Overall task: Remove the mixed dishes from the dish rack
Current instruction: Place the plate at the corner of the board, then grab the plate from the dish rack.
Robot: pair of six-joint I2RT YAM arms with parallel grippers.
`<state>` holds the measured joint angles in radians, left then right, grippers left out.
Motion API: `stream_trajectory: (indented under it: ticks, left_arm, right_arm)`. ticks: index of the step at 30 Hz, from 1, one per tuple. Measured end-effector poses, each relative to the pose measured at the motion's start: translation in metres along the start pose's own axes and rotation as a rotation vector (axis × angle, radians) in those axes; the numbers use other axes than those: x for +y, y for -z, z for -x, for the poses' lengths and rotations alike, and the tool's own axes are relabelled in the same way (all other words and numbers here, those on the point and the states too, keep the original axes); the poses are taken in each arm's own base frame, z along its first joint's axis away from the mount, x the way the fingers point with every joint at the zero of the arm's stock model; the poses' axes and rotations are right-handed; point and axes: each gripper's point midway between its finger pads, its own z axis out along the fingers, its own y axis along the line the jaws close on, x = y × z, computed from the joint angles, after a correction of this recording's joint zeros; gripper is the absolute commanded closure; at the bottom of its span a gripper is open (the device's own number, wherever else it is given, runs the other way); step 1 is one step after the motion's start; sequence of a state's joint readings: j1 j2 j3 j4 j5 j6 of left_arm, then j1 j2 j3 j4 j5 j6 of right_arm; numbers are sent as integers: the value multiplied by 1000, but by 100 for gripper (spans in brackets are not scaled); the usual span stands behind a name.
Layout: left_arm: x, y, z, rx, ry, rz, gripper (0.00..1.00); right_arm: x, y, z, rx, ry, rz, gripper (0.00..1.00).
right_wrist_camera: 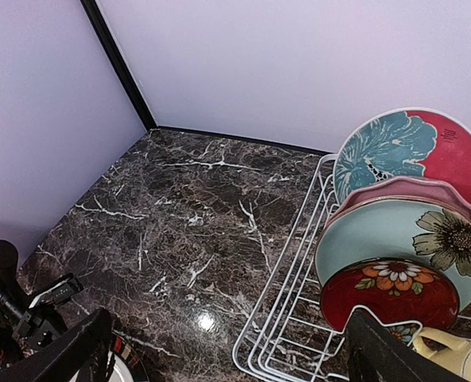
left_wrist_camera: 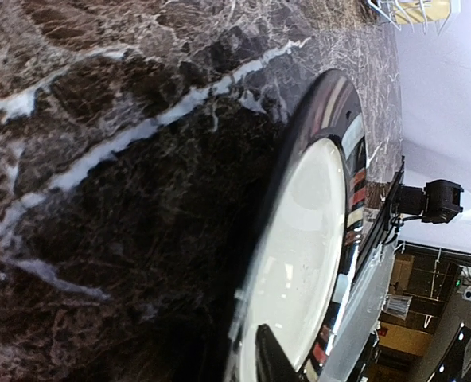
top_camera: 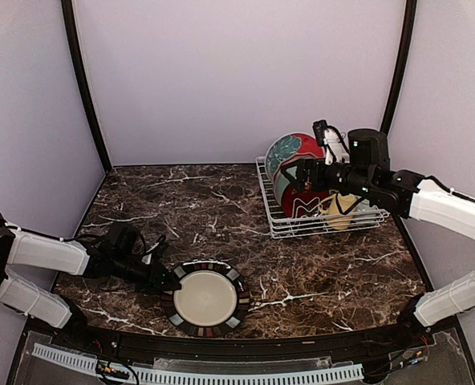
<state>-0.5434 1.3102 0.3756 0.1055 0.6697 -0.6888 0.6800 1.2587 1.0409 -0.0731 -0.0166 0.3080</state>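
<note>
One dish only, the cream plate [top_camera: 209, 297] with the black rim, lies flat on the desk [top_camera: 221, 200] in the top view. It is near the front edge and well apart from the dish rack [top_camera: 263, 196]. The left end effector [top_camera: 164, 281] is low at the left rim of this plate, and from above I cannot tell if it grips the rim or not. The right end effector [top_camera: 300, 172] hovers over the left part of the rack, where the red plate with the teal flower [top_camera: 292, 148] stands at the back. The pale yellow mug [top_camera: 340, 210] is in the right part.

In the left wrist view the cream plate [left_wrist_camera: 299, 231] lies on the desk [left_wrist_camera: 100, 159], and one dark finger [left_wrist_camera: 271, 360] shows over it at the bottom edge. The other finger is hidden, so the opening cannot be judged.

In the right wrist view the right end effector [right_wrist_camera: 227, 326] is wide, with nothing between its fingers. In the rack [right_wrist_camera: 283, 302] stand, from back to front, the red plate with the teal flower [right_wrist_camera: 414, 147], the pink scalloped plate [right_wrist_camera: 395, 189], the pale teal plate [right_wrist_camera: 379, 239] and the red floral plate [right_wrist_camera: 391, 290]. The mug [right_wrist_camera: 458, 350] is at the bottom right corner.

As I judge it, the task is in its early part: one plate is out, and at least four plates and the mug are left to unload
</note>
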Motion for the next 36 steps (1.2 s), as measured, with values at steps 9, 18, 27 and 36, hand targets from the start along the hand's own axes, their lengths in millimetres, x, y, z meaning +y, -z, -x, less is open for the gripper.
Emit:
stream_trajectory:
  ticks: [9,18,27,36]
  left_arm:
    - [18,12,1,-64,11,121,48]
    - [7,47,26,-167,-46,265,1]
    - [-89,119,127,-439,-302,351,1]
    - [-180,114,232,-519,-530,287,1]
  right_arm:
    - [-3,-2,-2,4,5,-18,1]
    - [-25,-2,-16,57,61,-130,1]
    - [-54,6,-34,138,170,-281,2]
    - [-99,18,-27,175,214,-422,2]
